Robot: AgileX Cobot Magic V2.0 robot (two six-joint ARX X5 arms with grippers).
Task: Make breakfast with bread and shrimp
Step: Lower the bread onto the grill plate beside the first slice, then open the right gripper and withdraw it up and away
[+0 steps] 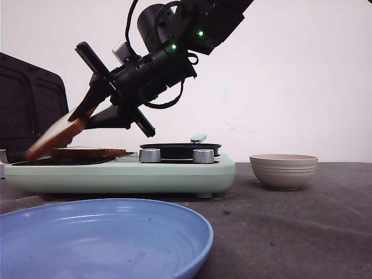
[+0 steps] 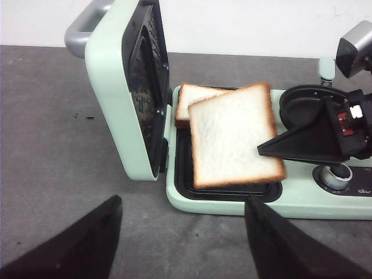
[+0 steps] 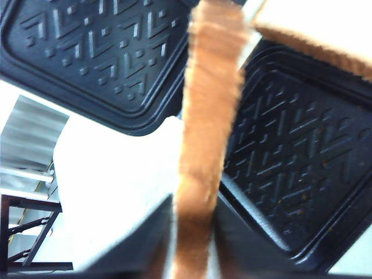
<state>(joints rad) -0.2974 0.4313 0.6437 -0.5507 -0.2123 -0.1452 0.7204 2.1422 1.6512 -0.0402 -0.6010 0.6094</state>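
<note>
- Pale green sandwich maker (image 1: 125,174) is sitting toward the counter's left rear edge, its dark patterned lid (image 2: 139,87) standing open and upright on the left side.
- First square slice of white bread with a golden-brown crust (image 2: 195,99) is lying flat at the back of the black grill plate (image 2: 232,190).
- Second white bread slice (image 2: 235,135) is hanging tilted over that plate, lower edge dipping toward the lid side and overlapping the first slice; whether it is touching I cannot tell.
- Right gripper (image 1: 87,113) is reaching across from the right, its black fingers (image 2: 302,142) pinching the slice's raised edge; crust is running straight out from between them in the right wrist view.
- Left gripper (image 2: 183,241) is hovering near the counter's front edge, fingers spread wide, holding nothing.
- Judgement: next move is lowering and levelling the held slice before release.
- Blue ceramic plate (image 1: 174,224), front left: no food showing.
- Beige ribbed bowl (image 1: 283,170), right: contents hidden; shrimp not visible.
</note>
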